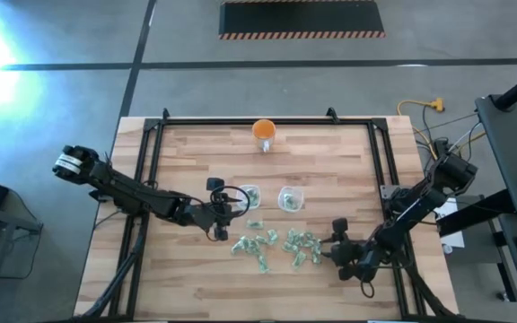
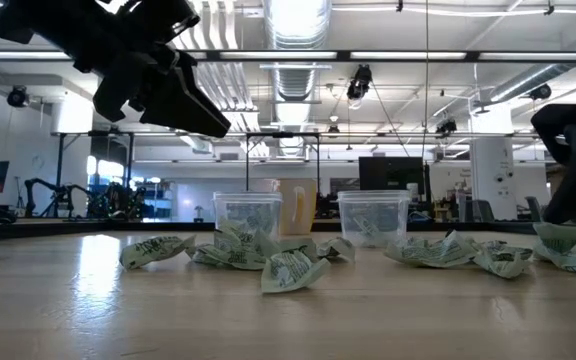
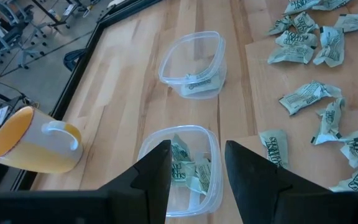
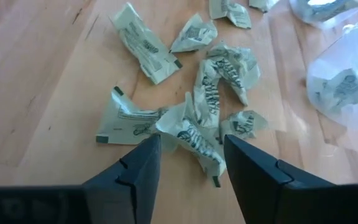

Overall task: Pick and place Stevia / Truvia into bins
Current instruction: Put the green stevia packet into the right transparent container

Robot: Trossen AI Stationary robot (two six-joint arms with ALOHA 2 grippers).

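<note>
A: Item one, far left?
B: Left gripper (image 1: 220, 212), dark, two-fingered, fingers (image 3: 156, 176) spread and holding nothing, poised above the left clear squarish plastic bin (image 3: 180, 167). That bin holds several crumpled pale green-and-white paper Stevia sachets (image 3: 185, 168).

A: Next along?
B: Second clear squarish plastic bin (image 1: 291, 199), just beside the first, at least one sachet inside. Behind both, near the far edge of the light wooden slatted table (image 1: 187, 161), an orange mug (image 1: 264, 132) with a pale handle.

A: And the loose stock?
B: Loose sachets (image 1: 272, 247) scattered on the table in front of the bins, crumpled, some touching or overlapping.

A: Far right?
B: Right gripper (image 1: 337, 254), dark, fingers (image 4: 143, 167) parted and empty, low at the right end of the scatter. A crumpled sachet (image 4: 188, 130) lies on the wood just beyond its fingertips, others clustered around it.
</note>
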